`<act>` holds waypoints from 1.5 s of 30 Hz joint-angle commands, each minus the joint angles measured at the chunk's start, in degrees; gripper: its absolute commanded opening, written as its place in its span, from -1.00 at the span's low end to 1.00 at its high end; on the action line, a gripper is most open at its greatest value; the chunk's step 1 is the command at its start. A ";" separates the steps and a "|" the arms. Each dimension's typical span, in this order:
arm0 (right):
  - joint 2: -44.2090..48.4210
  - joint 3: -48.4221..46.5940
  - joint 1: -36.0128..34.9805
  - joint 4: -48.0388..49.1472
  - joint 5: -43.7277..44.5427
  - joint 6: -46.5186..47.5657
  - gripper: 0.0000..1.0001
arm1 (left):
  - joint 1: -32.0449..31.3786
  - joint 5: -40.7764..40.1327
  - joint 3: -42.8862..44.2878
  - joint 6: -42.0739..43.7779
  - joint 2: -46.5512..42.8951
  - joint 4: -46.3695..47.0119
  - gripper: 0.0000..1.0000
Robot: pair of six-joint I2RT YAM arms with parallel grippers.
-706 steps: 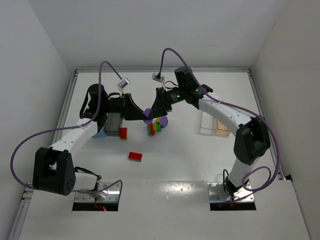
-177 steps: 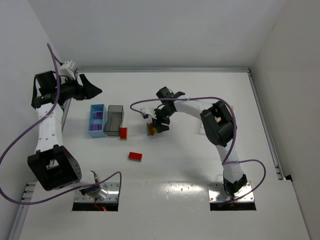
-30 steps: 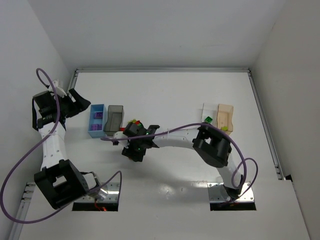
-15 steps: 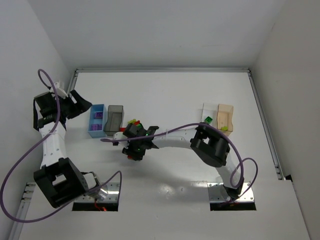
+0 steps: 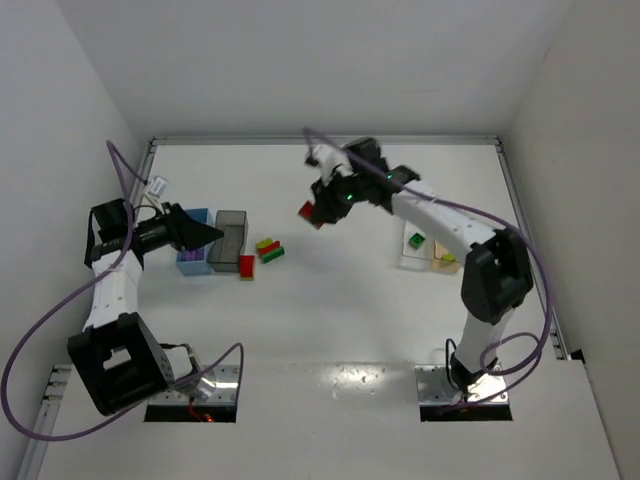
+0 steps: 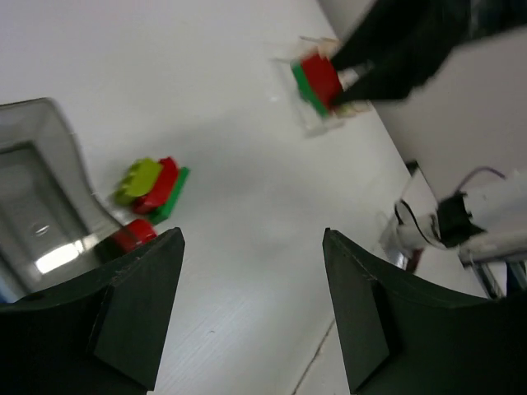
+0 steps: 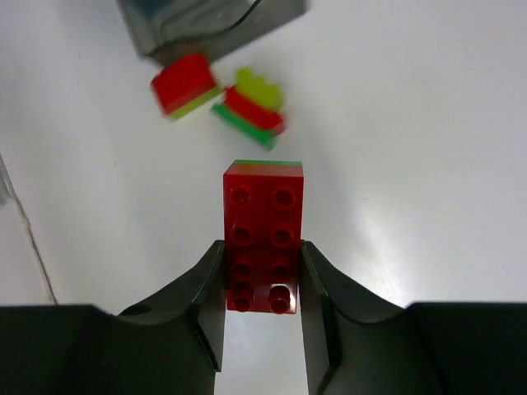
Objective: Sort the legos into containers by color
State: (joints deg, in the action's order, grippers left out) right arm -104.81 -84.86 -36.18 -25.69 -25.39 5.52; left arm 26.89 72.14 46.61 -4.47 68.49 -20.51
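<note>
White counter well below, right jaws pinch a red brick [image 7: 263, 239] aloft mid-carry, green brick [image 7: 263, 164] stuck beneath; left jaws hang spread beside grey bin [image 5: 230, 235], likely red's home next.

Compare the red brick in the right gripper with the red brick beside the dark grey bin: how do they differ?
The held red brick is clamped in the right gripper, off the table; the loose red brick lies on the table beside the dark grey bin. The held one has a green layer beneath; the loose one, yellow-green. Both are red on top; neither is in a bin.
</note>
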 commanded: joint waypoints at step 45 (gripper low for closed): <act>8.57 19.74 13.24 54.52 -49.23 -56.67 -0.94 | -45.00 11.71 30.03 3.94 23.18 1.09 0.44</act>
State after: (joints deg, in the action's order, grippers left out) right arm -97.51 -63.07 -22.06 28.08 -74.89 -53.60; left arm -16.91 80.86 74.19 -1.17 91.79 -20.93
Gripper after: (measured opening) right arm 0.348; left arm 0.721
